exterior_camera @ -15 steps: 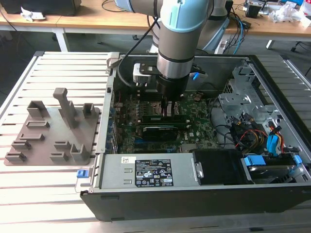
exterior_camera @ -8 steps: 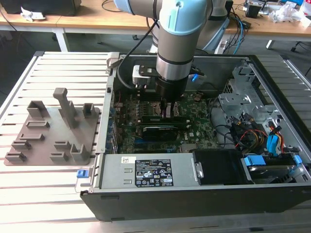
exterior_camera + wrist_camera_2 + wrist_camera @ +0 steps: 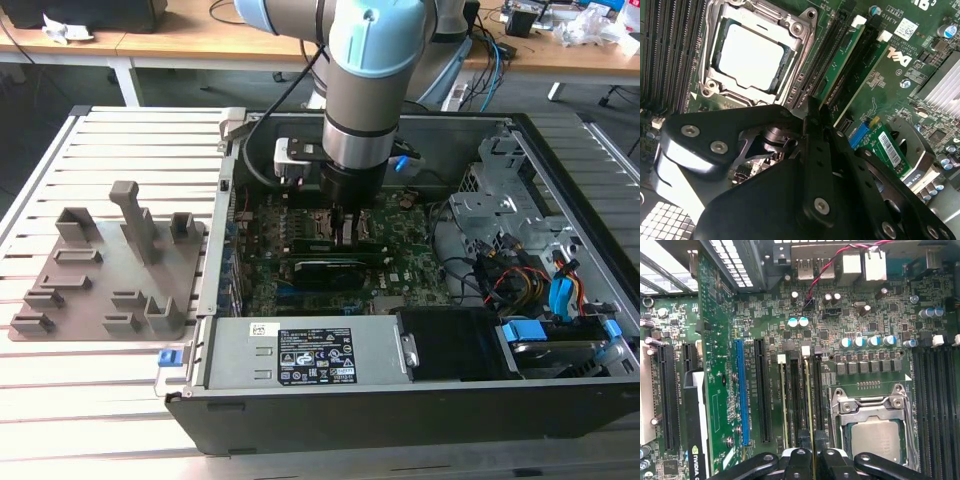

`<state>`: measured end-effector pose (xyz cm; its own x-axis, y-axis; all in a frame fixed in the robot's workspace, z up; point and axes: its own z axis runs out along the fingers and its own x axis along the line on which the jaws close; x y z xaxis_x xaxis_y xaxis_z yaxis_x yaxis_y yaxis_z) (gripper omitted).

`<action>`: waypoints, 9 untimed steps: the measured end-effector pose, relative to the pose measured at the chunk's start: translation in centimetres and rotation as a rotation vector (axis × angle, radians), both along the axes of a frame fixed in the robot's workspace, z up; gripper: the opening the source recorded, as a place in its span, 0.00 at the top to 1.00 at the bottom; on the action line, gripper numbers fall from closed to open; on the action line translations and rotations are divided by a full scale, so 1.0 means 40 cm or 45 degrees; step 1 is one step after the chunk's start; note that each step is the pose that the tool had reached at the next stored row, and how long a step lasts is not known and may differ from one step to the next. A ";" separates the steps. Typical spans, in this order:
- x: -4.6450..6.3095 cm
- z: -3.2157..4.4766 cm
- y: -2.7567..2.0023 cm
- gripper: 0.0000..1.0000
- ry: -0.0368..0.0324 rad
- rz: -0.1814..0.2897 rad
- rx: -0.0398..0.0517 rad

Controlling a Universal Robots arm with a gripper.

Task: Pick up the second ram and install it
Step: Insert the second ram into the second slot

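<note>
The second ram [image 3: 810,400] is a thin green stick standing on edge in a memory slot beside the CPU socket [image 3: 875,440]. My gripper [image 3: 813,455] is shut on it, one black finger on each side of its middle. In the second wrist view the ram [image 3: 842,60] runs away from the gripper [image 3: 812,112] towards a white slot clip. The exterior view has the gripper [image 3: 345,215] lowered straight down onto the motherboard [image 3: 400,270] inside the open case.
Another ram stick [image 3: 782,400] stands two slots over, away from the socket. A graphics card [image 3: 325,270] lies just in front of the gripper. The power supply [image 3: 300,355] and cable bundles [image 3: 520,270] crowd the case. The grey fixture plate [image 3: 110,270] rests on the exterior view's left.
</note>
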<state>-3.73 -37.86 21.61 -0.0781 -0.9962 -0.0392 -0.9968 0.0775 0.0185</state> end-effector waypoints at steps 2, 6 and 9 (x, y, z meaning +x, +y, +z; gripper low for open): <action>0.000 -0.001 0.000 0.86 -0.0002 0.000 0.001; 0.001 0.006 0.001 0.86 -0.0008 0.000 0.001; 0.003 0.007 0.000 0.86 -0.0001 -0.009 0.002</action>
